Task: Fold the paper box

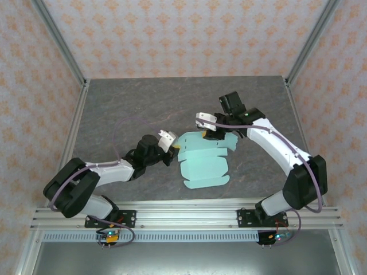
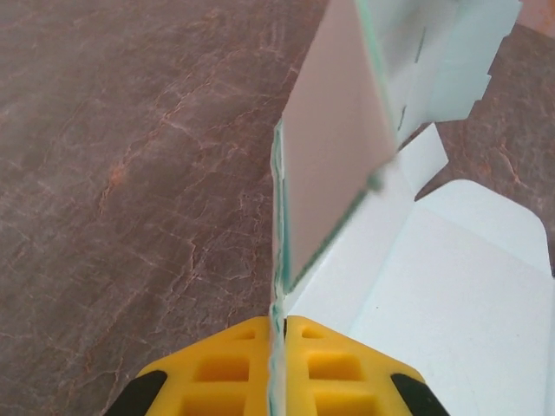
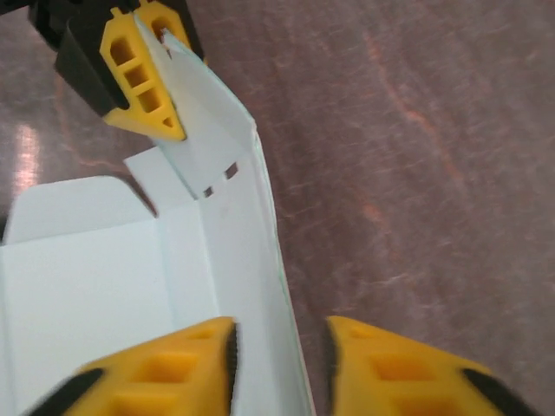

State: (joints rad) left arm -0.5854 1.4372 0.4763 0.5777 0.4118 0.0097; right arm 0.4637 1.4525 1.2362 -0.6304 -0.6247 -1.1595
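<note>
Two grippers at one box (image 1: 203, 166), from above. Shows the box spread mostly flat on the table (image 1: 126, 109), about midway between the side edges and closer to the near edge than the far one, with its far end lifted. Puts the left gripper (image 1: 172, 150) at the box's far-left corner and the right gripper (image 1: 209, 133) at its far edge, the two just beside each other. Shows both arms angling inward from the near edge.

From the left wrist: shows the left gripper (image 2: 277, 325) clamped on a thin upright card edge, yellow fingers (image 2: 217, 364) pressed together with the card between. Shows a raised panel above, tilted, white inside, mint along the rim. Shows flat panels lying to the right on dark, veined table.

From the right wrist: shows the right gripper (image 3: 282, 334) released, fingers apart, straddling the top of a raised side wall without pinching it. Shows the white inside of the box, with a flat panel to the left. At the far end, shows the left gripper (image 3: 165, 48) gripping a pointed flap with two small slots near its base. Leaves bare table to the right.
</note>
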